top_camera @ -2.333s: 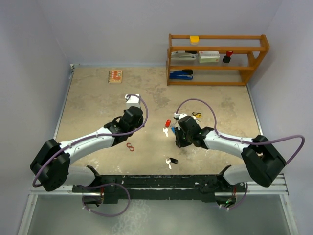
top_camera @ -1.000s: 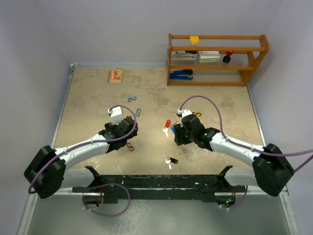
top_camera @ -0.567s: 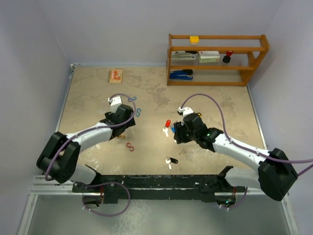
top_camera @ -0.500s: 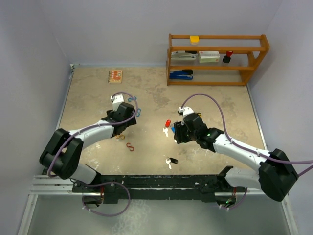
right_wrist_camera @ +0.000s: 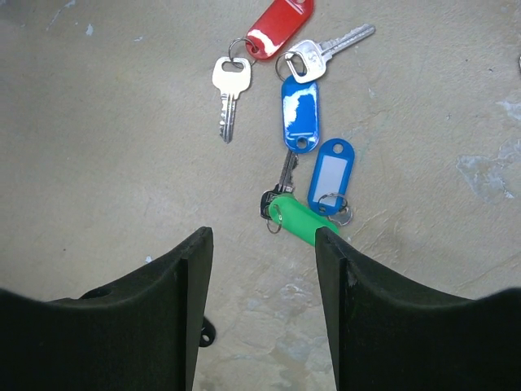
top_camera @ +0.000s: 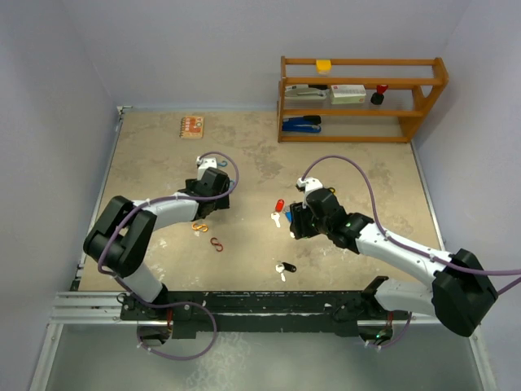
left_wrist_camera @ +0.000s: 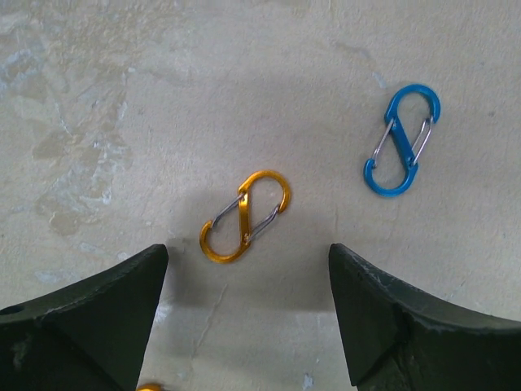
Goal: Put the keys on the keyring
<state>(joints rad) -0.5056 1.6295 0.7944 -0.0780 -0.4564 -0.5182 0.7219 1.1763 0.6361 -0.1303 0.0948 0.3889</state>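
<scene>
Several keys lie in a loose cluster ahead of my right gripper (right_wrist_camera: 262,236), which is open and holds nothing. The cluster has a red tag (right_wrist_camera: 279,24), two bare silver keys (right_wrist_camera: 229,94), two blue tags (right_wrist_camera: 299,114) and a green tag (right_wrist_camera: 303,220) just off the right finger. From above, the red tag (top_camera: 279,205) lies left of the right gripper (top_camera: 296,228). Another key with a black tag (top_camera: 285,267) lies nearer the bases. Small rings hang on the tags; which one is the keyring I cannot tell. My left gripper (left_wrist_camera: 247,252) is open above bare table.
An orange S-clip (left_wrist_camera: 246,216) lies just ahead of the left jaws, and a blue S-clip (left_wrist_camera: 401,152) lies farther right. Orange (top_camera: 199,227) and red (top_camera: 216,243) clips lie near the left arm. A wooden shelf (top_camera: 362,98) stands at the back right, and a small card (top_camera: 191,126) at the back left.
The left arm has folded and lowered its gripper toward the table, opening it. The right arm has risen a little and opened its gripper wider.
</scene>
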